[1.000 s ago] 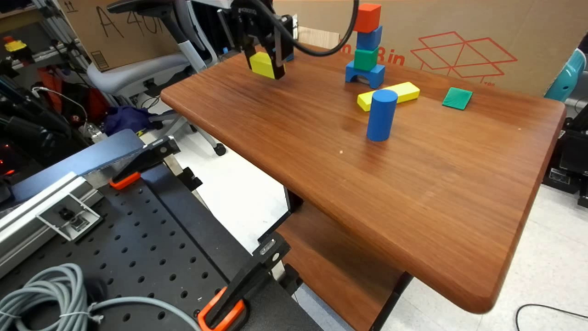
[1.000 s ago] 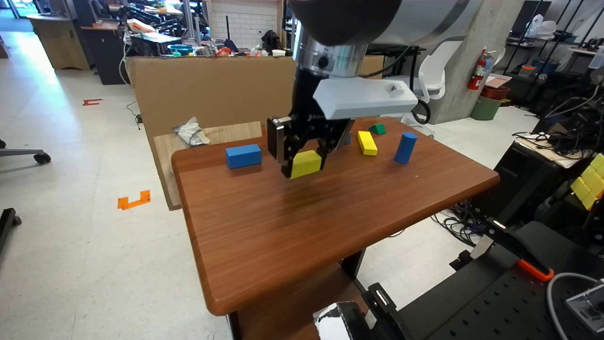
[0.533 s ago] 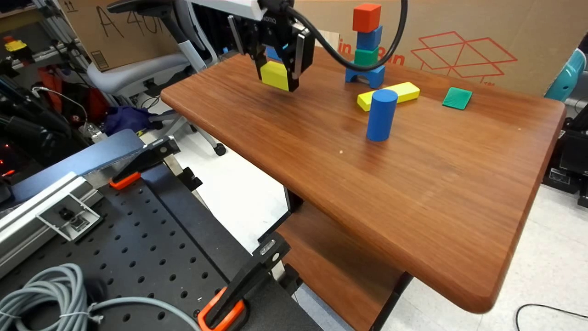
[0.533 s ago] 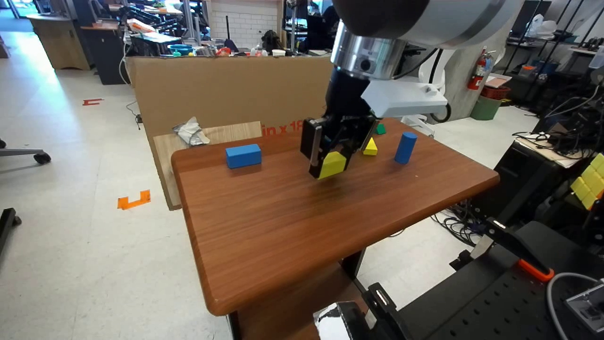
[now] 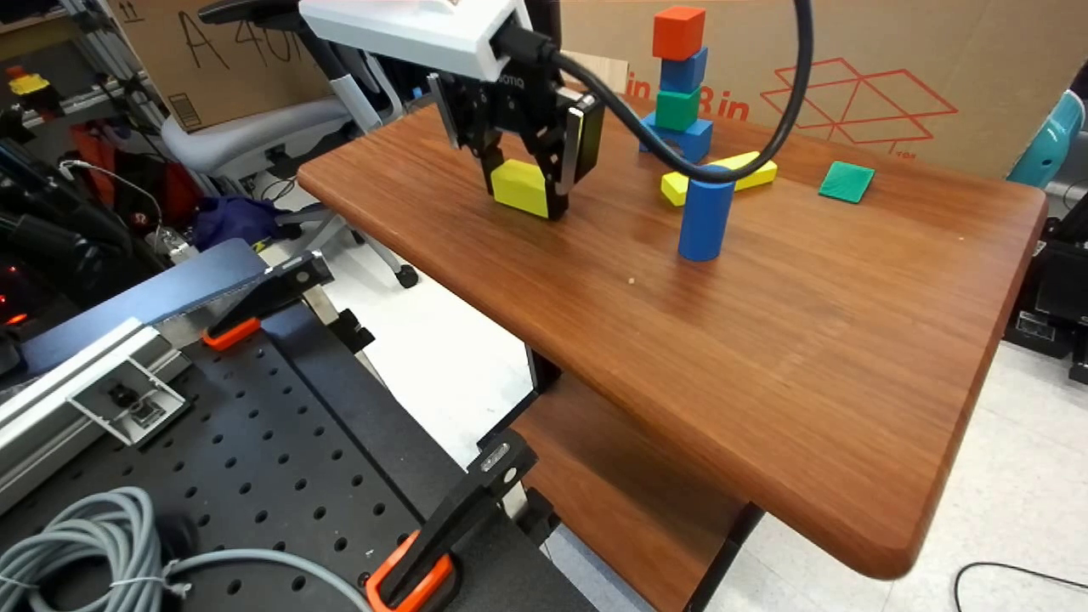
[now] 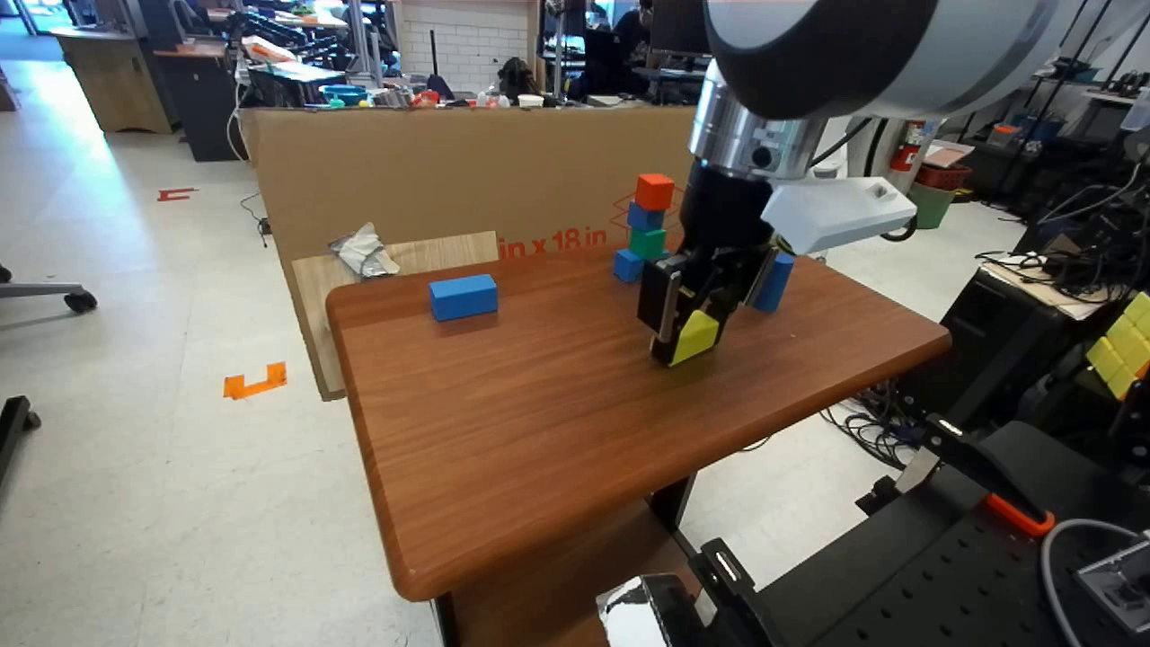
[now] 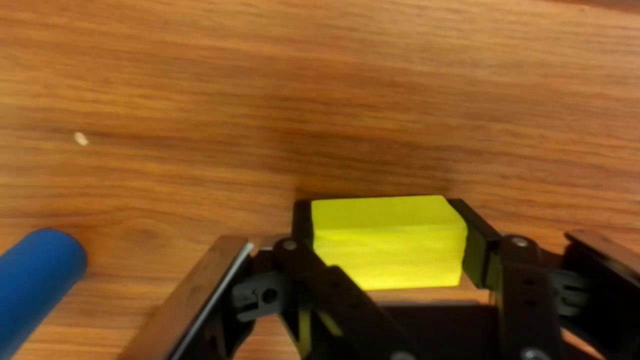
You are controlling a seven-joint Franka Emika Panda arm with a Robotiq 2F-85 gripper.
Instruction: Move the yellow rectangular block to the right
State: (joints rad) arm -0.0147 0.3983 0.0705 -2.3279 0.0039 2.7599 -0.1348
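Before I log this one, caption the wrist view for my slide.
Pincer grips the yellow rectangular block, wooden table beneath, blue cylinder at frame's lower left.

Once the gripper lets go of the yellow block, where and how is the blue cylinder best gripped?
Probably around the upper part of the blue cylinder, coming straight down from above: it stands upright on the table, taller than wide. Its round wall suits a pinch from opposite sides, clear of the yellow bar behind it in an exterior view.
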